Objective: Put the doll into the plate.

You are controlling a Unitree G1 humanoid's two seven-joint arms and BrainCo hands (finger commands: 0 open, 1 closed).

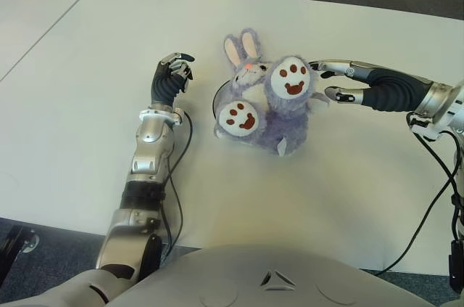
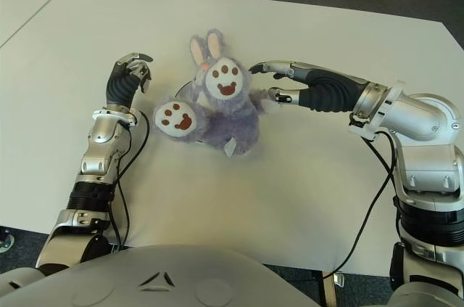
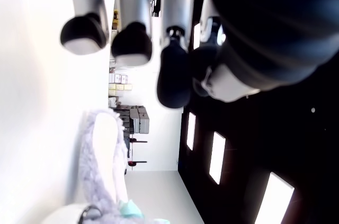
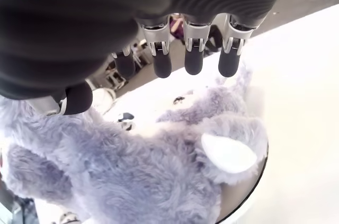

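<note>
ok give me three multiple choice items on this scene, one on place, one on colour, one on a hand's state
1. Where is the doll?
A. on the plate
B. in the left hand
C. on the floor

2. What colour is the doll's fur?
A. green
B. purple-grey
C. red

3. How is the right hand?
A. closed around the doll
B. open beside the doll
C. out of view

Answers: 1 A, the plate's dark rim shows under the doll. 2 B, its fur is purple-grey with white paw pads. 3 B, its fingers are extended beside the doll, gripping nothing. The left hand shows curled to the doll's left.
</note>
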